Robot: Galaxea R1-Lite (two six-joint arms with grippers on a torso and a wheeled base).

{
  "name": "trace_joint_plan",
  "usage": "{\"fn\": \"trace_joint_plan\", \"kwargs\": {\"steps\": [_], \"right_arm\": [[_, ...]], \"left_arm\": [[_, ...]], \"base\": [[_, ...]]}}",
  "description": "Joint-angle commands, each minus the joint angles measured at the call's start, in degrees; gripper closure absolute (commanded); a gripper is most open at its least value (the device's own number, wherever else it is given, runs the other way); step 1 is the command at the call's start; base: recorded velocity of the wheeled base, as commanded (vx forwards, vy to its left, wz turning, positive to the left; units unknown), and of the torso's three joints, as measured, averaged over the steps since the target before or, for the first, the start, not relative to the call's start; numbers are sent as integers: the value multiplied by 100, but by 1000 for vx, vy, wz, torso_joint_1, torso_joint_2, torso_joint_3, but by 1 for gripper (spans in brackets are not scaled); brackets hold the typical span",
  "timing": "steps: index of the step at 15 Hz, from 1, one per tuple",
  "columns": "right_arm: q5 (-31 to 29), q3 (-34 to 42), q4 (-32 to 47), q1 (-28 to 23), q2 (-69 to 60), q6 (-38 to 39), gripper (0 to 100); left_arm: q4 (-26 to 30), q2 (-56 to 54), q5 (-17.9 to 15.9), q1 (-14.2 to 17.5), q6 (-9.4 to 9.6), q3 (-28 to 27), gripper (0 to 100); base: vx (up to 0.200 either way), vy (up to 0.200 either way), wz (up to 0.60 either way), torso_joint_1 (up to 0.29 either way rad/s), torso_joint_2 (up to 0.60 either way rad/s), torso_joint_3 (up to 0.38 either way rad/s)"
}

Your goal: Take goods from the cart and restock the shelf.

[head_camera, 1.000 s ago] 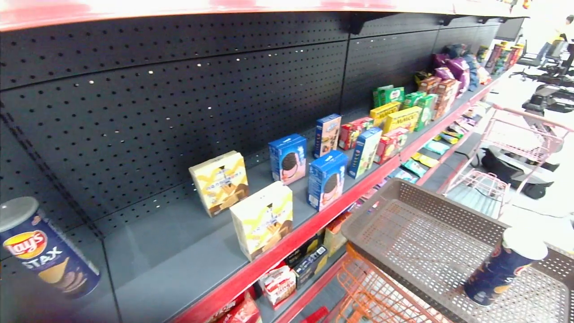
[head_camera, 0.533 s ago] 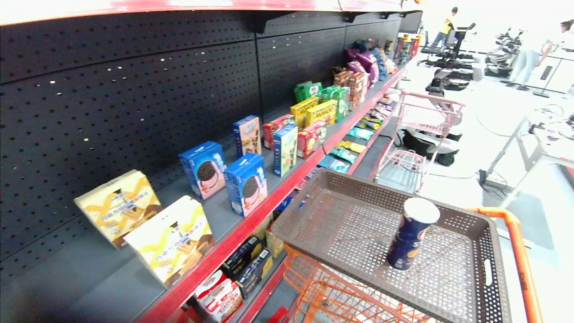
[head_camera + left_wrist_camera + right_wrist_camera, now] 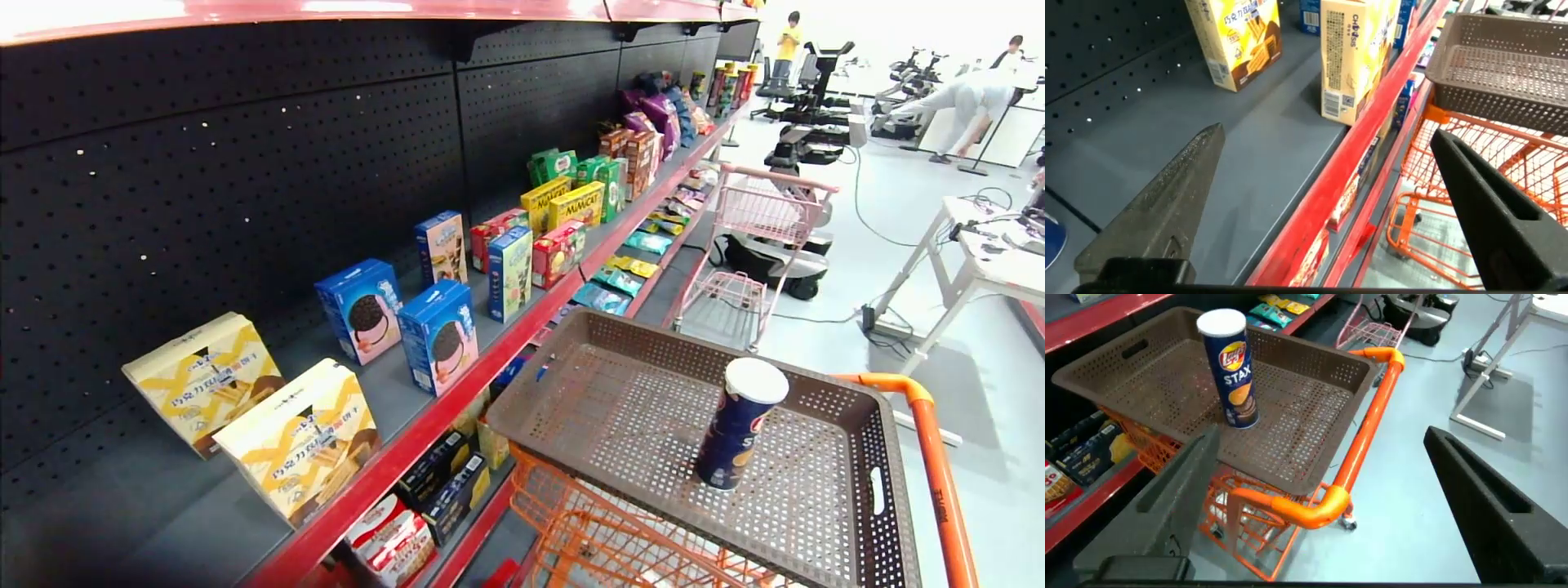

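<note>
I see one tall chip can (image 3: 739, 425) standing upright in the brown perforated tray (image 3: 629, 408) on top of the orange cart (image 3: 939, 465), near the handle side. It has a white lid and a dark blue label with pictured chips and large white lettering, which I leave unread.

I judge it a light, stiff tube, smooth enough to slip, quick to topple, with brittle contents. I would grip it gently around mid-body, below the lid.

The right gripper (image 3: 1321, 437) hangs beside the cart's handle end, jaws spread wide and empty. The left gripper (image 3: 1327, 135) is over the grey shelf (image 3: 392, 392), jaws also wide apart and empty. Yellow boxes (image 3: 298, 441) and blue boxes (image 3: 441, 335) carry small print.
</note>
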Motion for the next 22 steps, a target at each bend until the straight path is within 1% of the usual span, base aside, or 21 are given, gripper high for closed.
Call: {"fn": "trace_joint_plan", "kwargs": {"steps": [1,3,5,6,7,8,10,11,12,13,14,16,18,20,21,22], "right_arm": [[-4,-7,16,-13,-56,7,0],[-118,-7,-256,-39,472,-28,0],[-514,55,-862,-206,1245,25,0],[-540,46,-1021,-188,1447,25,0],[-567,55,-1451,-136,1851,16,0],[-628,63,-1460,-101,1992,-19,0],[-901,-16,-1530,-294,2757,51,0],[-901,-68,-1618,-435,3029,60,0],[-848,-42,-1873,-645,3354,69,0],[-690,11,-2163,-689,3759,43,0],[-602,2,-2154,-681,3873,25,0],[-637,55,-2146,-575,4154,-1,0],[-610,72,-2348,-522,4761,51,0],[-320,292,-3288,-505,5420,113,0],[-127,538,-4097,-505,5833,78,0],[-118,608,-4545,-487,6228,69,0]], "left_arm": [[-1,0,1,4,-2,2,0],[-1,0,1,4,-2,-7,0],[-1,0,1,4,-2,2,0],[-1,0,1,4,-2,2,0],[-1,0,1,4,-2,-7,0],[-1,0,1,4,-2,-7,0],[-1,0,1,4,-2,2,0],[-1,0,1,4,-2,2,0],[-1,0,1,4,7,-7,0],[-1,0,1,4,-2,2,0],[-1,0,1,4,-2,2,0],[8,0,1,4,-2,2,0],[-1,0,1,4,-2,-7,0],[-1,0,1,4,7,-7,0],[8,0,1,4,7,2,0],[-1,0,1,4,-2,-7,0]], "base": [[0,0,0,0,0,0],[0,0,0,0,0,0],[0,0,0,0,0,0],[0,0,0,0,0,0],[0,0,0,0,0,0],[0,0,0,0,0,0],[0,0,0,0,0,0],[0,0,0,0,0,0],[0,0,0,0,0,0],[0,0,0,0,0,0],[0,0,0,0,0,0],[0,0,0,0,0,0],[0,0,0,0,0,0],[0,0,0,0,0,0],[0,0,0,0,0,0],[0,0,0,0,0,0]]}}
